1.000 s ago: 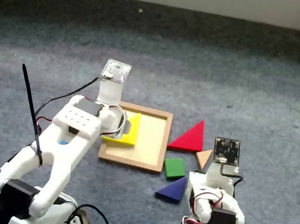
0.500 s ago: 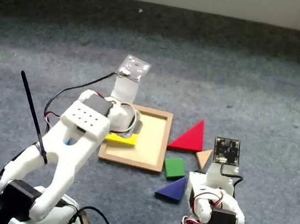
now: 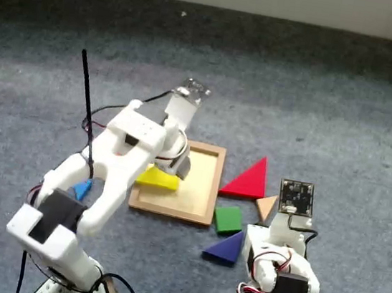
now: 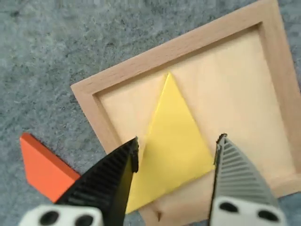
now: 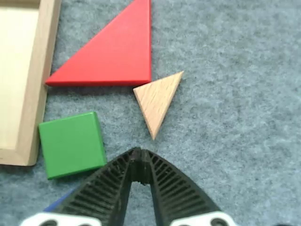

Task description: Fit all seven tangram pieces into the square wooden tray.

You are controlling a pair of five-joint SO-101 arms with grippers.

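The square wooden tray [image 3: 201,190] lies mid-table. A yellow triangle [image 3: 156,178] [image 4: 176,136] rests in its left part, one corner over the rim [image 4: 188,44]. My left gripper [image 4: 178,140] [image 3: 179,162] hangs open just above this triangle, a finger on each side. Right of the tray lie a red triangle [image 3: 248,180] [image 5: 113,52], a small wooden triangle [image 3: 266,206] [image 5: 157,101], a green square [image 3: 228,218] [image 5: 71,143] and a dark blue triangle [image 3: 226,247]. My right gripper [image 5: 140,157] is shut, close in front of the wooden triangle and right of the green square.
An orange piece [image 4: 44,167] lies on the carpet outside the tray's left rim. A small light blue piece [image 3: 82,189] shows under the left arm. The carpet beyond the tray and to the far right is open. The tray's rim [image 5: 40,80] lies next to the green square.
The left arm has shifted slightly to the right over the tray. The yellow triangle has stayed at the tray's left side. The right arm has kept still.
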